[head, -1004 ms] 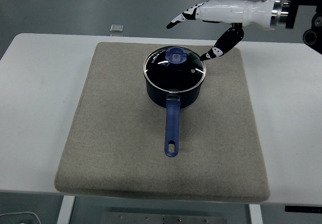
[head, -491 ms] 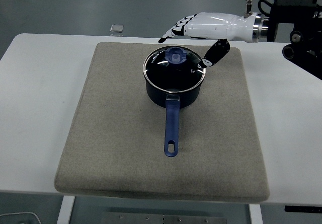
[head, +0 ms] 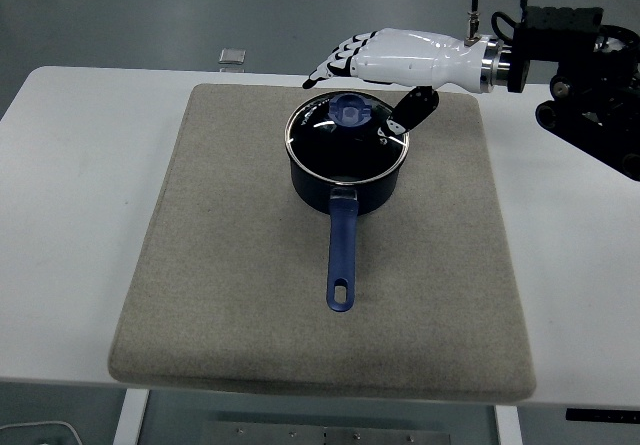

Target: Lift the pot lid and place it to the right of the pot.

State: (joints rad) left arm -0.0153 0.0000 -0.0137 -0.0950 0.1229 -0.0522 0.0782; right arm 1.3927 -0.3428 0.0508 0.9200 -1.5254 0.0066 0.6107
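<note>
Centrally, a dark blue pot (head: pixel 345 180) is seen on a grey mat (head: pixel 240 295) that is laid over the white table (head: pixel 70 185). The pot's long blue handle (head: pixel 343 260) is pointed toward the table's near edge, with a hanging hole at its end. The glass pot lid (head: pixel 347 139) is seated on the pot, rimmed in metal, and is topped by a blue knob (head: pixel 351 111) at its centre. The right hand (head: pixel 385 65) is held above the far right side of the lid, with the white back shell turned upward and the arm entering from the right edge. The fingers (head: pixel 330 67) are extended together toward the left, past the knob on its far side, and nothing is grasped by them. The thumb (head: pixel 410 113) is angled down separately, its dark tip just at the lid's right rim; whether contact is made cannot be told. The mat to the right of the pot is bare. A small pale square object (head: pixel 232 56) is noted on the floor beyond the table's far edge.
</note>
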